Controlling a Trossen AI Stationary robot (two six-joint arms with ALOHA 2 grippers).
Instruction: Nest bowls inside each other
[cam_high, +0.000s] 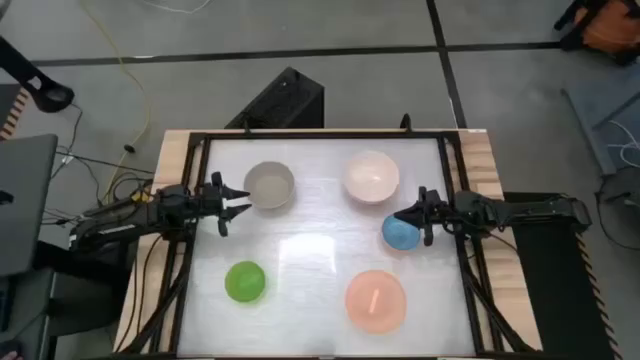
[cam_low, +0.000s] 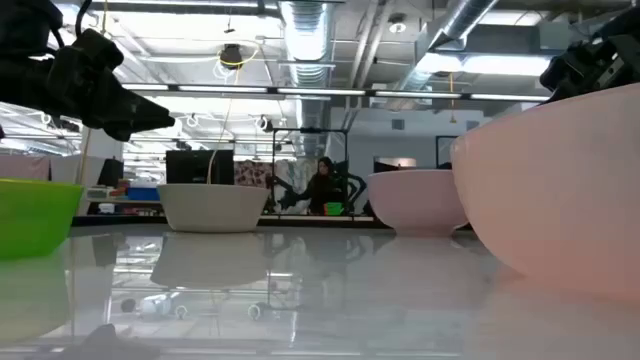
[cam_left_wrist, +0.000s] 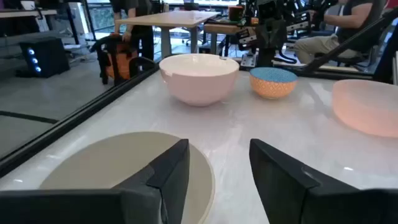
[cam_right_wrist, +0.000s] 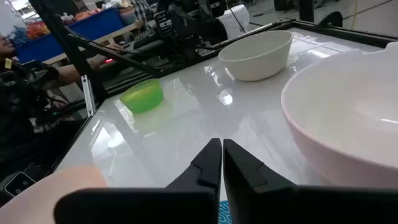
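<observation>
Right tool (cam_high: 405, 216): fingers pressed together, seen nearly touching in the right wrist view (cam_right_wrist: 221, 163); hovers well above the small round blue plastic bowl (cam_high: 399, 233); the rim is not pinched between the fingers.
Likely reason for that position: judged waiting above the small bowl, not yet grasping it.
Left tool (cam_high: 235, 203): fingers spread apart, holding nothing; hovers just beside the round grey-beige plastic bowl (cam_high: 269, 185), its tips well above the rim on the left arm's side; in the left wrist view the gap between the fingers (cam_left_wrist: 171, 171) opens over that bowl's edge.
Likely reason: waiting, not yet lined up to straddle the bowl wall.
Cream-white round plastic bowl (cam_high: 371, 176): upright on the table (cam_high: 310, 250), at the far side, near the blue bowl, apart from it.
Salmon-pink round plastic bowl (cam_high: 375, 299): upright at the near side on the right, well apart from the rest.
Bright green small round plastic bowl (cam_high: 245, 281): upright at the near side on the left, alone.
Task state: judged barely begun; all five bowls separate, none nested.
Next move calls for: a firm rim hold, a clear lift, a drop centred over a bigger bowl.
Risk: thin smooth rim slipping from a narrow pinch.
</observation>
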